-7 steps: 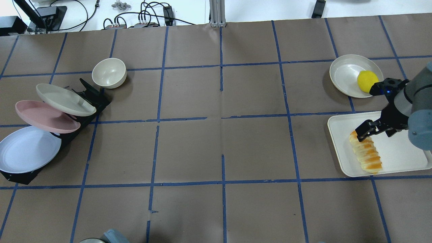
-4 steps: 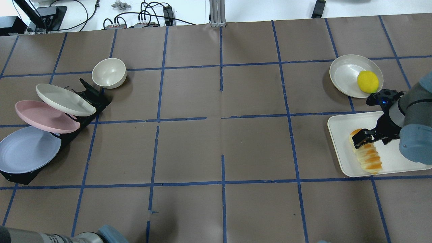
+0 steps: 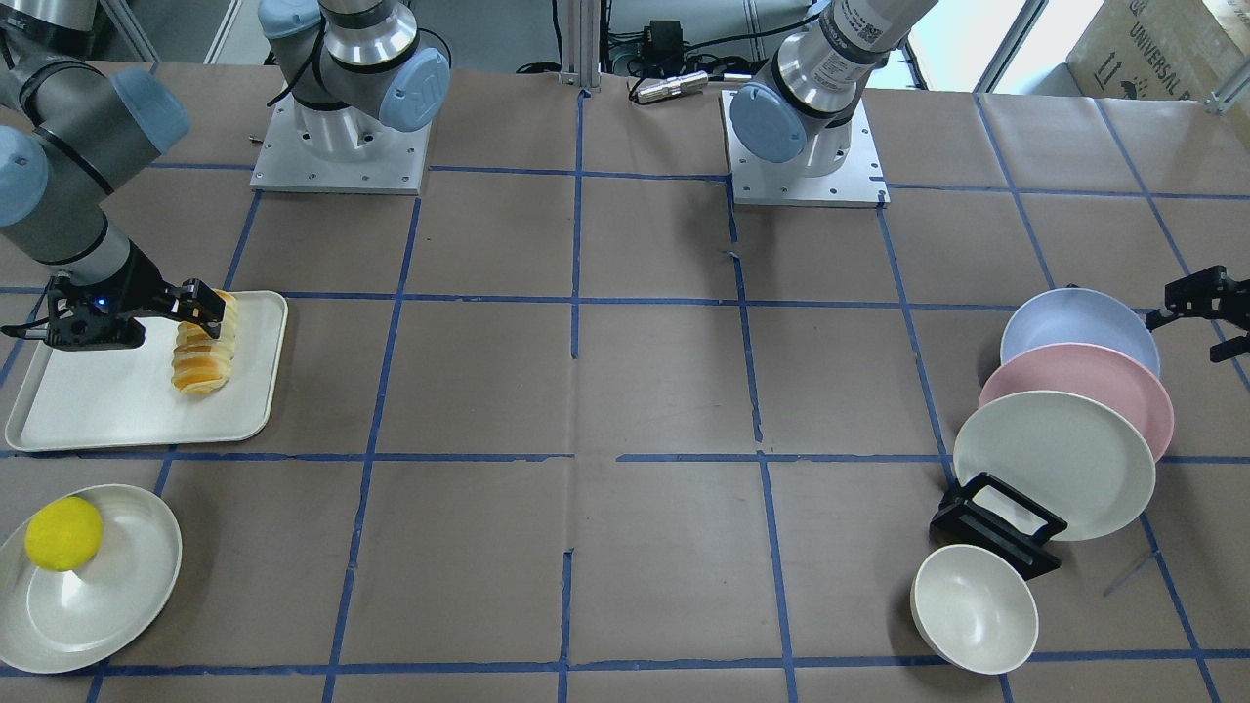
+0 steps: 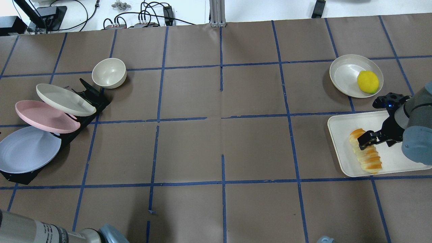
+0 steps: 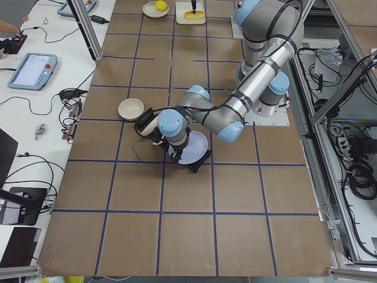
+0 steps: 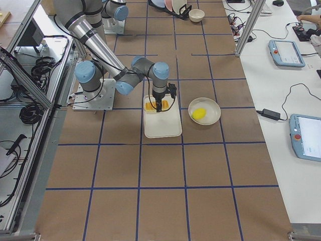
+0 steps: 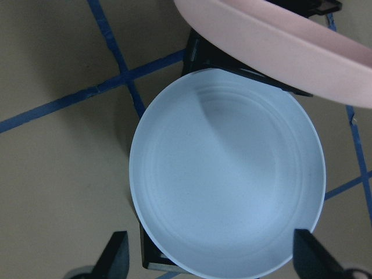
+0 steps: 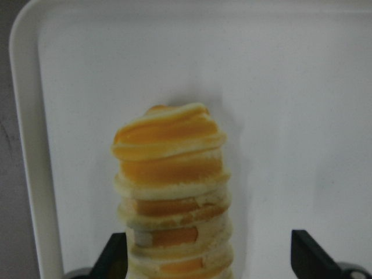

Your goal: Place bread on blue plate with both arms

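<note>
i am holding my right gripper (image 4: 374,141), jaws spread wide, over the bread (image 4: 369,158) lying along the white tray's (image 4: 398,162) edge, its length crossing my closing line.

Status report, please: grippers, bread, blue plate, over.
Left gripper open above pale blue round plastic plate, in black rack. Right gripper open, straddling striped orange-and-cream loaf on white tray. Pink plate overlaps blue one.

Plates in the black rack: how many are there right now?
3. The blue plate sits at the rack's robot-side end, the pink plate in the middle, the cream plate at the far end by the bowl. None appears hidden behind them.
</note>
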Controlling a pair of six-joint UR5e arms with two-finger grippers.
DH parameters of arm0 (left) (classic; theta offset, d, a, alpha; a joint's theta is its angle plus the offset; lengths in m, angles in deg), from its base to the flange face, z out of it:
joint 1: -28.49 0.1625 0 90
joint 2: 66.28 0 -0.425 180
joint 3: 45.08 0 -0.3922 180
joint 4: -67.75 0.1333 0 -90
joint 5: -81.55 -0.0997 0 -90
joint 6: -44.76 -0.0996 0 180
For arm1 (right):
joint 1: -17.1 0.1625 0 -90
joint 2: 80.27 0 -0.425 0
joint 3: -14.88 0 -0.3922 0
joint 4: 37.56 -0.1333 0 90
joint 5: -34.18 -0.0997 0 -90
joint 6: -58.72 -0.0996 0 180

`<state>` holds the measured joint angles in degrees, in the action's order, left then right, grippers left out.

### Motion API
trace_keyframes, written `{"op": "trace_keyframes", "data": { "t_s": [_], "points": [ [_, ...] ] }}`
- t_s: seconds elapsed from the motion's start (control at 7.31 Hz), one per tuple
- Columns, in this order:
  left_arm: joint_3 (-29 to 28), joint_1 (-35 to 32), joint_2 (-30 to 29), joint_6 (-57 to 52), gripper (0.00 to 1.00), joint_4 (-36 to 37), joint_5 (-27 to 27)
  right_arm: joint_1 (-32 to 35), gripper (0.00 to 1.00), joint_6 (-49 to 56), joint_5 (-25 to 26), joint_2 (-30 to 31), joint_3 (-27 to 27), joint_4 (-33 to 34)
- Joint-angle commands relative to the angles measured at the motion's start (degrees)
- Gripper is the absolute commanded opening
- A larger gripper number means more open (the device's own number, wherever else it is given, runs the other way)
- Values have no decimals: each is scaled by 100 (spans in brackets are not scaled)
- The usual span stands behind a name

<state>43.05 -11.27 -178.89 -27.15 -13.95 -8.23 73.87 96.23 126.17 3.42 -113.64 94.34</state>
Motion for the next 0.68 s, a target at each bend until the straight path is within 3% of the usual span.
{"op": "trace_keyframes", "data": {
  "t_s": [0.0, 0.41, 0.55],
  "points": [
    [-15, 3, -505, -7, 100, 565, 4, -8, 98, -7, -23, -20, -215, 20],
    [98, 3, -709, 10, 100, 585, 4, -8, 95, -15, -23, -151, -349, 196],
    [169, 3, -718, 28, 100, 585, 13, -8, 82, -59, -32, -160, -367, 188]
  ]
}}
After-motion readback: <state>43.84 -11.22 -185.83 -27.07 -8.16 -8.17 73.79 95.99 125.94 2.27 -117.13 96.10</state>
